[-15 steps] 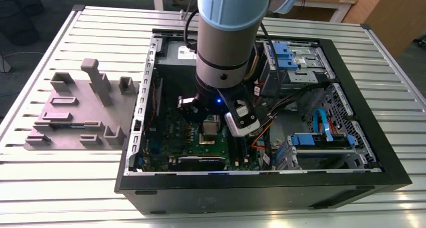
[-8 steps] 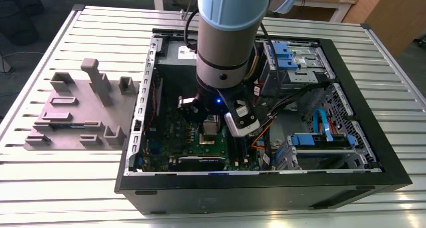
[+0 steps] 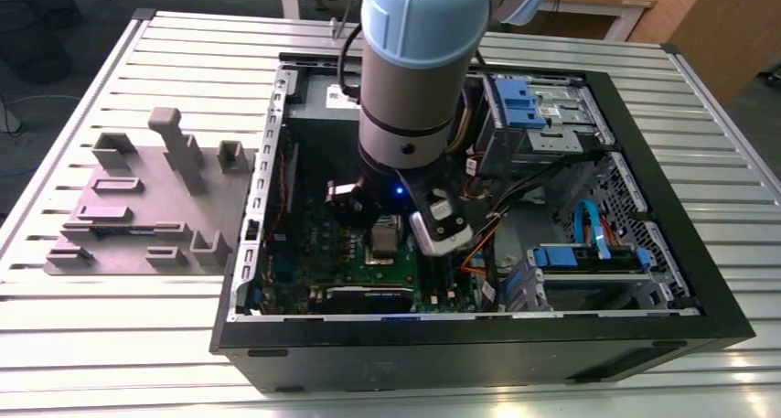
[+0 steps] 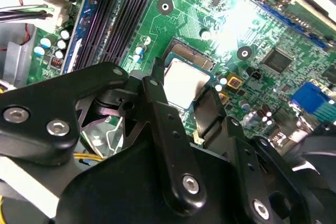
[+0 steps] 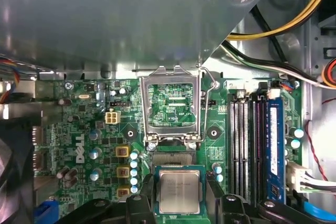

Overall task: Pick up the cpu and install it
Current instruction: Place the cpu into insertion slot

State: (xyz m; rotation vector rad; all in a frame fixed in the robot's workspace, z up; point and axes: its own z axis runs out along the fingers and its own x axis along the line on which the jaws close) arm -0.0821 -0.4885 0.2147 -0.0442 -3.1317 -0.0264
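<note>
Chip: one cpu [image 5: 179, 191] is lying flat, silver top up, between the fingers and right over the open socket inside the computer case; whether it is touching the socket I cannot tell.
Hand: one hand [image 4: 185, 94] is gripping the cpu, its two fingers [image 4: 157, 92] pressing on opposite edges, probably to keep the chip level.
Socket: one socket [image 5: 176, 157] is showing bare just past the chip.
Frame: one metal frame [image 5: 170, 100] is standing flipped open, leaving the chip room.
Case: one computer case [image 3: 488, 340] is lying open side up on the bench [image 3: 146, 345], letting the arm [image 3: 415, 70] reach in from above.
Tray: one grey tray [image 3: 134, 198] is sitting beside the case, on the exterior view's left.
</note>
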